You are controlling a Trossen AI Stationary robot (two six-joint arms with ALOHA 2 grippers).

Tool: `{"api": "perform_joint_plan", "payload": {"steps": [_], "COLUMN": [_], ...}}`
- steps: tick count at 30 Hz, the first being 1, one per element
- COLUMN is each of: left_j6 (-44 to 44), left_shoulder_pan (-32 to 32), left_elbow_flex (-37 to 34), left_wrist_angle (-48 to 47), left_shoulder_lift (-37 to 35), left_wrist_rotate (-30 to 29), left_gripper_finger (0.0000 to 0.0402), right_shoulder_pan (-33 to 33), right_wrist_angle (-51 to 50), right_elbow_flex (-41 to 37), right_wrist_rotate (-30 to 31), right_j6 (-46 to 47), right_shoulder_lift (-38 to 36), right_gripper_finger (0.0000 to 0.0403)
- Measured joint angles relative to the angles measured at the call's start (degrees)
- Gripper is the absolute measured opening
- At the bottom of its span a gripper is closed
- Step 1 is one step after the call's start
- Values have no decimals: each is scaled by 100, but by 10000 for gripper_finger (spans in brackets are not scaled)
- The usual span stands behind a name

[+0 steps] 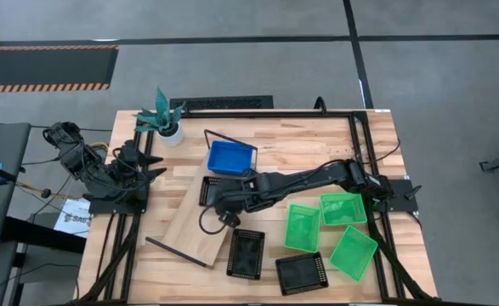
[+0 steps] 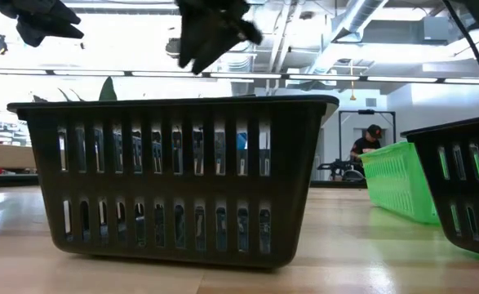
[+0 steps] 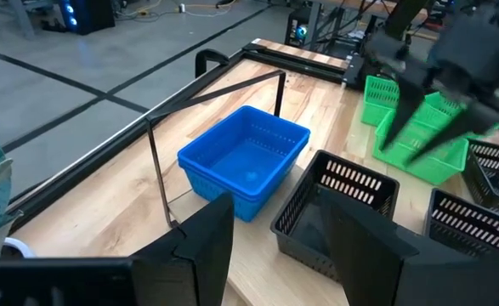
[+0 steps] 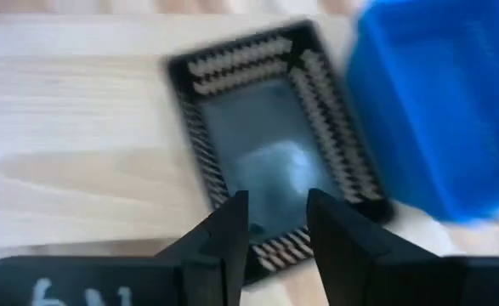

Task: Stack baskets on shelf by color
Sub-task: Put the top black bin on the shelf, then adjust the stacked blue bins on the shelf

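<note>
High view: the shelf (image 1: 200, 223) lies diagonally on the table. The blue stack (image 1: 231, 157) sits at its far end, and a black basket (image 1: 216, 190) rests on the plank just beside that stack. Two more black baskets (image 1: 246, 252) and three green baskets (image 1: 343, 208) stand off the shelf, toward the right arm's base. The right gripper (image 1: 229, 202) hovers over the black basket on the shelf, jaws parted narrowly, holding nothing. The left gripper (image 1: 151, 161) waits to the left of the shelf, jaws apart, empty.

Assessment: the basket looks light, thin-walled, and likely flexible and smooth. Pinch one perforated side wall at its rim, mid-length, to limit tilt.
</note>
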Motion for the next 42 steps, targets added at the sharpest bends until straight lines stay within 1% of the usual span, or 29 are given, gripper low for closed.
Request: {"api": "perform_joint_plan", "payload": {"steps": [2, 5, 8, 11, 15, 18, 25, 30, 34, 36, 39, 40, 42], "left_j6": [-14, -22, -22, -25, -31, -33, -33, -33, -33, -33, -33, -33, -33], "left_shoulder_pan": [1, 0, 0, 0, 2, 0, 1, 0, 0, 2, 0, 0, 0], "left_elbow_flex": [1, 0, 0, 2, 2, 1, 0, 0, 0, 0, 0, 0, 0], "left_wrist_angle": [0, -2, 0, 0, 0, 0, 0, 0, -2, -1, -1, -2, -2], "left_shoulder_lift": [-1, 0, 0, 0, 0, 0, 0, 0, -2, 0, -2, -1, 0], "left_wrist_rotate": [48, 91, 95, 95, 95, 95, 95, 95, 95, 95, 95, 95, 95], "left_gripper_finger": [169, 169, 169, 169, 169, 169, 169, 169, 169, 169, 169, 169, 169], "right_shoulder_pan": [0, -11, -11, -11, 11, 14, 26, 26, 27, 44, 31, -15, -177], "right_wrist_angle": [-491, -1367, -1595, -1541, -1111, -717, 59, -11, -477, -849, -1591, -1741, -1829], "right_elbow_flex": [19, -22, -356, -602, -901, -933, -933, -933, -850, -727, -658, -658, -677], "right_wrist_rotate": [172, 201, 211, 198, 44, 28, -394, -395, -378, -117, 642, 775, 828], "right_j6": [251, 809, 1212, 1335, 1297, 1186, 720, 655, 652, 698, 920, 979, 1025], "right_shoulder_lift": [-8, 9, -9, 25, 9, 11, 1, 1, -48, -72, -101, -102, -102], "right_gripper_finger": [134, 122, 115, 113, 113, 113, 113, 113, 113, 113, 113, 113, 113]}}
